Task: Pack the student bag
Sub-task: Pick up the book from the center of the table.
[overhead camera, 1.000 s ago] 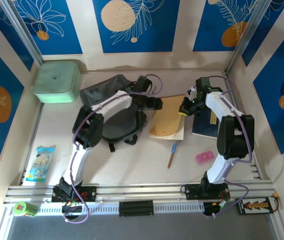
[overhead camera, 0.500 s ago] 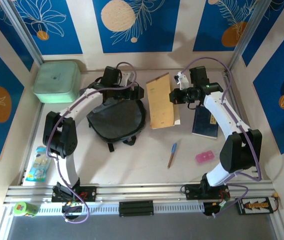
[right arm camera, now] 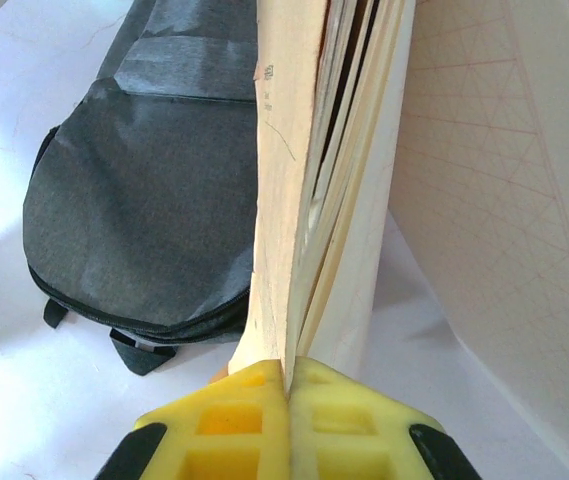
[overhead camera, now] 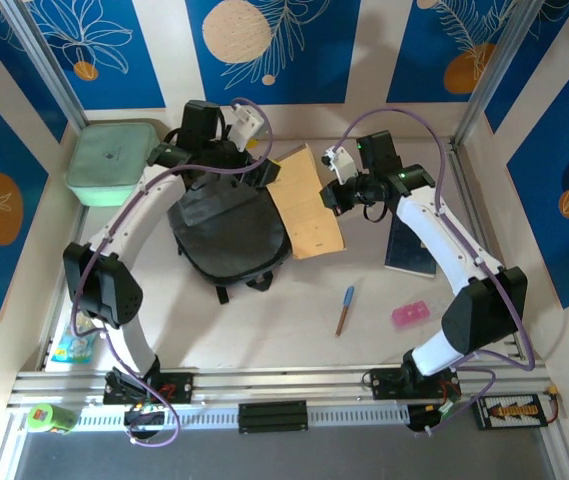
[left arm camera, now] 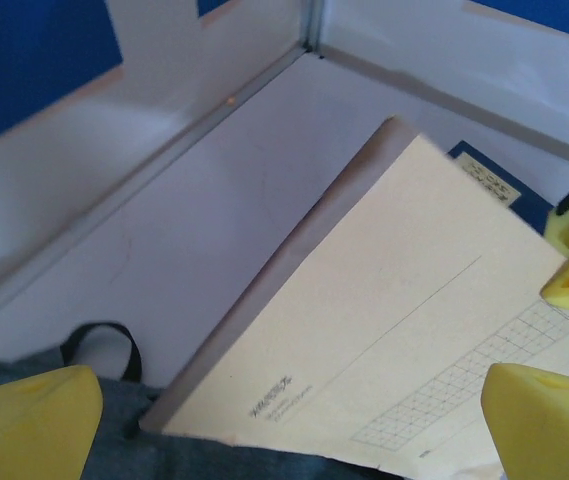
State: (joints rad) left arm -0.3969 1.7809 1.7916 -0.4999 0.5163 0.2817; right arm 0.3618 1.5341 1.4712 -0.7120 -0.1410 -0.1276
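Pinching the notebook (right arm camera: 282,200) shut-tight in my right fingers (right arm camera: 229,420), I'd angle it slowly into the bag (right arm camera: 134,210) beside my spread left fingers (left arm camera: 24,420).

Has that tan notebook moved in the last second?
Yes. The tan notebook has shifted left, away from the dark blue book it lay beside, and now reaches the student bag, pinched by the right gripper.

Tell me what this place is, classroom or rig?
Likely a robot test cell, not a classroom: blue leaf-print wall panels box in the table, left arm and right arm are bolted to an aluminium rail, and the props are a student bag, exercise book and pen.
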